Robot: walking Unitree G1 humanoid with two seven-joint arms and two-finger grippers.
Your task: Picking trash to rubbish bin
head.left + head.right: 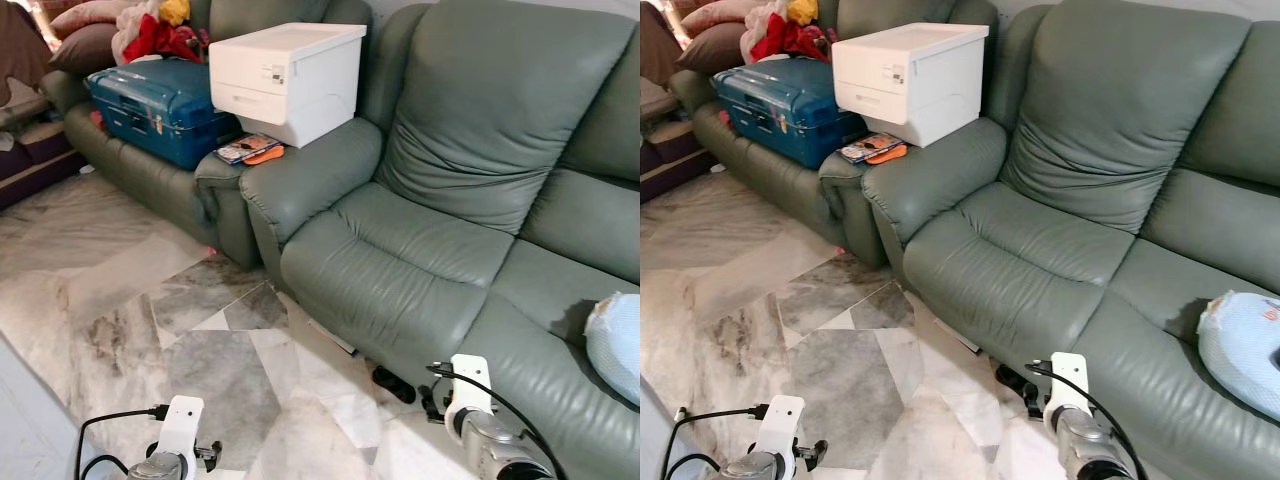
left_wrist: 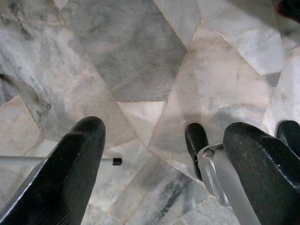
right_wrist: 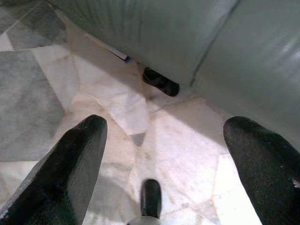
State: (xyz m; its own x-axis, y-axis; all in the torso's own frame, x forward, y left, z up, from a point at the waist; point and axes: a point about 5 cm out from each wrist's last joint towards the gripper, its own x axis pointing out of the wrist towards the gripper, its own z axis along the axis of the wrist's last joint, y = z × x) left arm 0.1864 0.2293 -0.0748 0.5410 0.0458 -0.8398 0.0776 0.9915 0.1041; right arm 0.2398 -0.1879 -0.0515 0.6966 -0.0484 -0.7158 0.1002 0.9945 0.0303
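My left gripper (image 2: 159, 159) and right gripper (image 3: 164, 159) both hang spread wide over the marble floor (image 1: 120, 300), holding nothing. My right wrist view shows a dark object (image 3: 161, 82) at the sofa (image 1: 420, 270) base; in my left eye view, a white box (image 1: 285, 75) sits on the armrest.

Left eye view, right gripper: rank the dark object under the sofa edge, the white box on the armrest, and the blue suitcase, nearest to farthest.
From the right gripper, low at the sofa front:
1. Dark object, on the floor at the sofa's base, just to the gripper's left.
2. White box, up on the armrest, far back and left.
3. Blue suitcase, on the other sofa, left of the box.
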